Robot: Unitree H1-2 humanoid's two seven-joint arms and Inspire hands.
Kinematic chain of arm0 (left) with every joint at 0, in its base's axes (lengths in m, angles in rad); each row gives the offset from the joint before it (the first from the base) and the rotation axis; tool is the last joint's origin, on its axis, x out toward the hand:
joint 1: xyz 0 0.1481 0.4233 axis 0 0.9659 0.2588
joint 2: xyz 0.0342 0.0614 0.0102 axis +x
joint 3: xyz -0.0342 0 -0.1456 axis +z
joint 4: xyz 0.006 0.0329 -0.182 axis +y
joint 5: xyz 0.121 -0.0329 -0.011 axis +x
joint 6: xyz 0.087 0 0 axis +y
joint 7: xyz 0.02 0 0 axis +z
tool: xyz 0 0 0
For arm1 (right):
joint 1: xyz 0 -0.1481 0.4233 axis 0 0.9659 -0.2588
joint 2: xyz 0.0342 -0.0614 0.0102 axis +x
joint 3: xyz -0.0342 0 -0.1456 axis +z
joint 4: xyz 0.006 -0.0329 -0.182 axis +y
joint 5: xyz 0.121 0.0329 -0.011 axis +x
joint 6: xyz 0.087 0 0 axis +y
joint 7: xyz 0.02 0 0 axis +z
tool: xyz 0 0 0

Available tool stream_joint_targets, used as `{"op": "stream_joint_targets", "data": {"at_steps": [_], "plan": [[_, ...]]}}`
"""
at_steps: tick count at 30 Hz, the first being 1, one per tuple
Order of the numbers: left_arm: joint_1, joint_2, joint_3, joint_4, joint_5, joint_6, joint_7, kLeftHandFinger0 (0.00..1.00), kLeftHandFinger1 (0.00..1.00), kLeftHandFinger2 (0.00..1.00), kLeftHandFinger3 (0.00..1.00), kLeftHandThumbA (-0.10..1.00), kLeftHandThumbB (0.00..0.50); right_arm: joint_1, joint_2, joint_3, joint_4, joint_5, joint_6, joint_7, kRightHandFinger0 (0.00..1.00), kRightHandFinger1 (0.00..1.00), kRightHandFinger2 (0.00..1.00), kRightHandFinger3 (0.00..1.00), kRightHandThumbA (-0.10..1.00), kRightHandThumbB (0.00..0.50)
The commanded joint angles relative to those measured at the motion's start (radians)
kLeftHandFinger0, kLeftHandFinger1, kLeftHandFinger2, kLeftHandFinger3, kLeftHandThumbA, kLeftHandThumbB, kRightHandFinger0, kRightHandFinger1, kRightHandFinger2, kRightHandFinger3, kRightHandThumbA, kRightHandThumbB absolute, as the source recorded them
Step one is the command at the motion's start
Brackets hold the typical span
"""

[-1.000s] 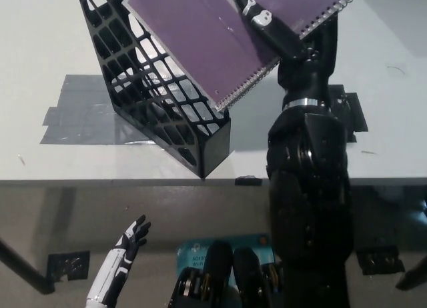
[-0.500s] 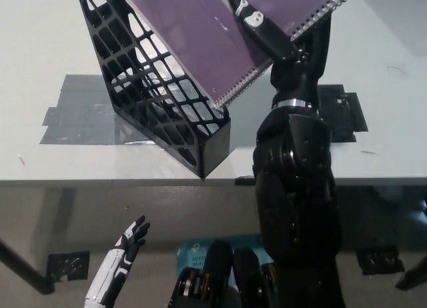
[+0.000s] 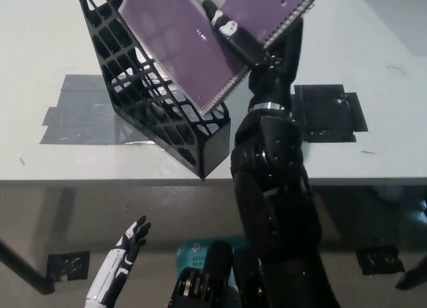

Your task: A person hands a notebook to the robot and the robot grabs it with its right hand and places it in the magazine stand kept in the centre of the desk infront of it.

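A purple spiral-bound notebook (image 3: 180,41) is held tilted over the black lattice magazine stand (image 3: 143,88) on the white desk. My black right hand (image 3: 257,45) is shut on the notebook's right part, one finger lying across the cover. The notebook's lower left corner overlaps the stand's open top; whether it sits inside the slot I cannot tell. My white left hand (image 3: 130,245) rests below the desk edge at lower left, fingers apart and holding nothing.
Grey tape patches (image 3: 80,111) lie on the desk under and left of the stand. A black square mat (image 3: 330,111) lies to the right of my arm. The desk's front edge (image 3: 100,181) runs across the picture's middle.
My right arm has swung left, carrying the notebook left and lower toward the stand's opening. The black mat, formerly covered by the arm, now shows. The left hand has stayed put.
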Motion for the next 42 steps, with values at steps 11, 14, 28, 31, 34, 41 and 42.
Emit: {"op": "stream_joint_targets", "data": {"at_steps": [11, 14, 28, 31, 34, 41, 42], "plan": [[0.004, 0.016, -0.009, -0.04, 0.01, -0.036, -0.012, 1.0, 1.0, 1.0, 1.0, 1.0, 0.5, -0.021, 0.038, 0.088, 0.009, -0.111, -0.162, -0.021, 0.0, 0.0, 0.0, 0.03, 0.81, 0.0], [-0.015, 0.019, -0.005, -0.033, 0.01, -0.036, -0.01, 1.0, 1.0, 1.0, 1.0, 1.0, 0.5, -0.027, 0.0, 0.122, 0.026, -0.153, -0.139, 0.031, 0.34, 0.4, 0.5, 0.52, 0.85, 0.124], [-0.027, 0.021, -0.004, -0.033, 0.023, -0.036, -0.005, 1.0, 1.0, 1.0, 1.0, 1.0, 0.5, -0.027, -0.051, 0.175, 0.005, -0.184, -0.076, 0.132, 1.0, 1.0, 1.0, 1.0, 0.96, 0.294], [-0.033, 0.024, -0.001, -0.032, 0.022, -0.036, -0.005, 1.0, 1.0, 1.0, 1.0, 1.0, 0.5, -0.037, -0.051, 0.167, -0.002, -0.185, -0.083, 0.144, 1.0, 1.0, 1.0, 1.0, 0.98, 0.28], [-0.024, 0.022, -0.007, -0.032, 0.037, -0.036, -0.004, 1.0, 1.0, 1.0, 1.0, 1.0, 0.5, -0.023, -0.048, 0.157, -0.044, -0.17, -0.085, 0.157, 1.0, 1.0, 1.0, 1.0, 0.94, 0.293], [-0.042, 0.028, -0.012, -0.025, 0.042, -0.036, 0.007, 1.0, 1.0, 1.0, 1.0, 1.0, 0.5, -0.031, -0.054, 0.146, -0.218, -0.21, -0.036, 0.154, 1.0, 1.0, 1.0, 1.0, 1.0, 0.316], [-0.043, 0.029, -0.014, -0.026, 0.048, -0.036, 0.012, 1.0, 1.0, 1.0, 1.0, 1.0, 0.5, -0.027, -0.058, 0.145, -0.267, -0.208, -0.025, 0.162, 1.0, 1.0, 1.0, 1.0, 1.0, 0.318]]}}
